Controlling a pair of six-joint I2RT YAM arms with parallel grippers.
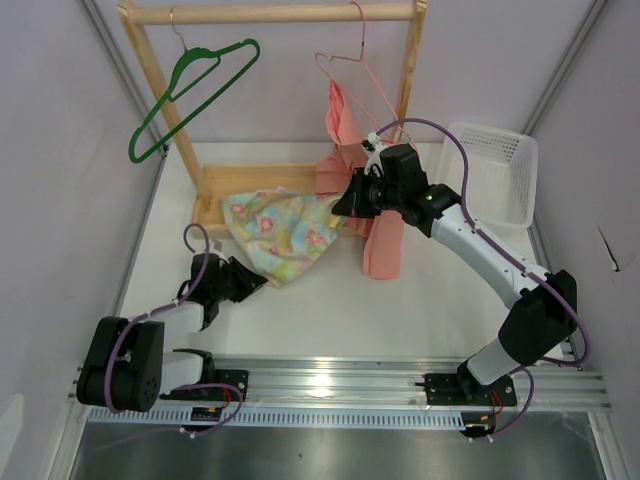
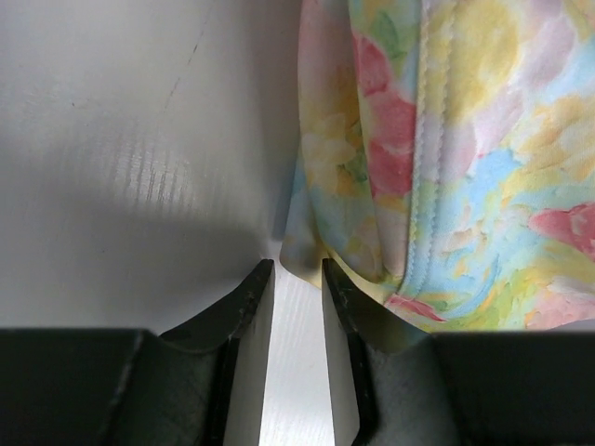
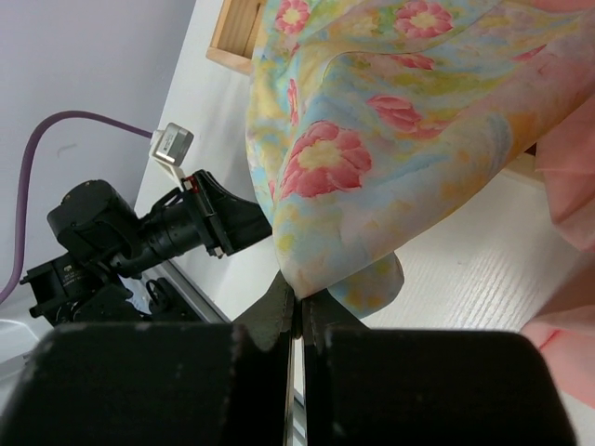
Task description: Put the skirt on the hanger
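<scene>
The floral skirt [image 1: 280, 228] lies spread on the white table in front of the wooden rack. My right gripper [image 1: 345, 205] is shut on its right corner; in the right wrist view the jaws [image 3: 298, 293] pinch a fold of the skirt [image 3: 390, 121] and lift that edge. My left gripper [image 1: 258, 280] sits low at the skirt's near left corner. Its fingers [image 2: 296, 265] stand apart, with the skirt's hem [image 2: 446, 167] just touching the gap at their tips and lying beyond the right finger. The dark green hanger [image 1: 190, 90] hangs from the rack's rail at the far left.
A salmon-pink garment [image 1: 380, 240] hangs from a thin pink wire hanger [image 1: 355, 70] on the rack [image 1: 270, 14], just behind my right gripper. A white basket [image 1: 495, 175] stands at the far right. The rack's wooden base [image 1: 215, 195] borders the skirt's far edge.
</scene>
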